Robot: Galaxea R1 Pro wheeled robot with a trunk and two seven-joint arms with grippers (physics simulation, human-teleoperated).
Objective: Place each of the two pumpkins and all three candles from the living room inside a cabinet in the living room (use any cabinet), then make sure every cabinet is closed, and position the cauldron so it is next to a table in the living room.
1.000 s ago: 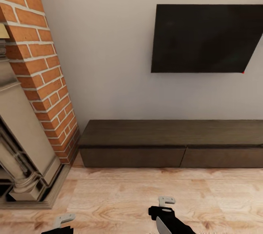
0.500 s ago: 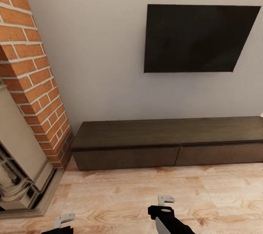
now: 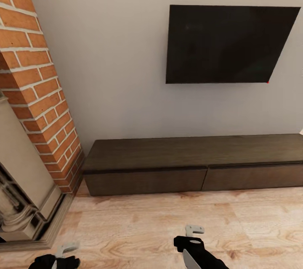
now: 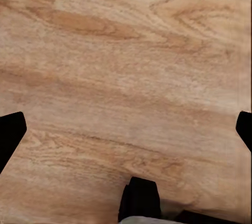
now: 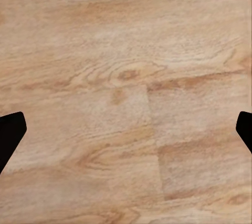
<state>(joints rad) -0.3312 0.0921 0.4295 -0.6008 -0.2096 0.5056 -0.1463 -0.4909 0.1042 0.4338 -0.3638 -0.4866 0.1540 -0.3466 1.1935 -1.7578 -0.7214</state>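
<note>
From my head camera: the long, low dark-brown wooden cabinet [image 3: 191,164] runs along the pale grey wall, both handle-less drawer fronts flush and shut, its top bare. A flat black television [image 3: 229,44] hangs on the wall above it — a red-brick chimney column [image 3: 35,84] and a carved beige stone fireplace surround [image 3: 21,185] stand to the left. At the lower edge of the view, over the light wood-plank floor [image 3: 139,222], sit my left jaws [image 3: 63,252] and my right jaws [image 3: 194,231].

From my left wrist camera: both black fingertips [image 4: 10,132] stand at the outer edges, spread wide and released, with bare floor planks [image 4: 126,66] between them.

From my right wrist camera: the fingertips [image 5: 10,129] likewise sit far apart — released, holding nothing — over the same planks [image 5: 126,77].
</note>
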